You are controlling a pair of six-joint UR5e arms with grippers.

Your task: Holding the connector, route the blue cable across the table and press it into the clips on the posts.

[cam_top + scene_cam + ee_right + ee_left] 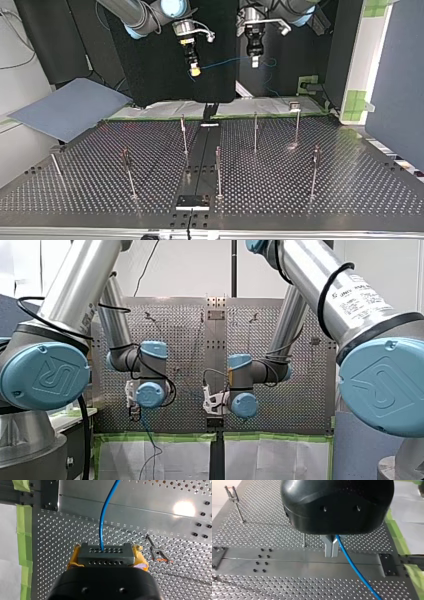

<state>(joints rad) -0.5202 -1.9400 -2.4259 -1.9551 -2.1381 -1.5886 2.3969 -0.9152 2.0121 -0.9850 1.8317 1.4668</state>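
Observation:
In the right wrist view my right gripper (107, 563) has its yellow pads (73, 558) shut on a grey connector block (105, 554). The blue cable (103, 517) runs out of the connector and over the table. In the left wrist view my left gripper (331, 551) is shut, its metal fingers pinching the blue cable (354, 567) high above the plate. In the top view both grippers hang above the table's far edge, my right gripper (194, 65) left of my left gripper (254, 59), with the cable (225, 61) slung between them. Several thin posts (184, 135) with clips stand on the perforated table (325, 200).
More clip posts stand at the top view's middle (255, 131), right (314, 170) and left (129, 172). A clip post (156, 552) lies below my right gripper. Green tape (23, 517) marks the table edge. Slack cable (150, 440) hangs over white sheets.

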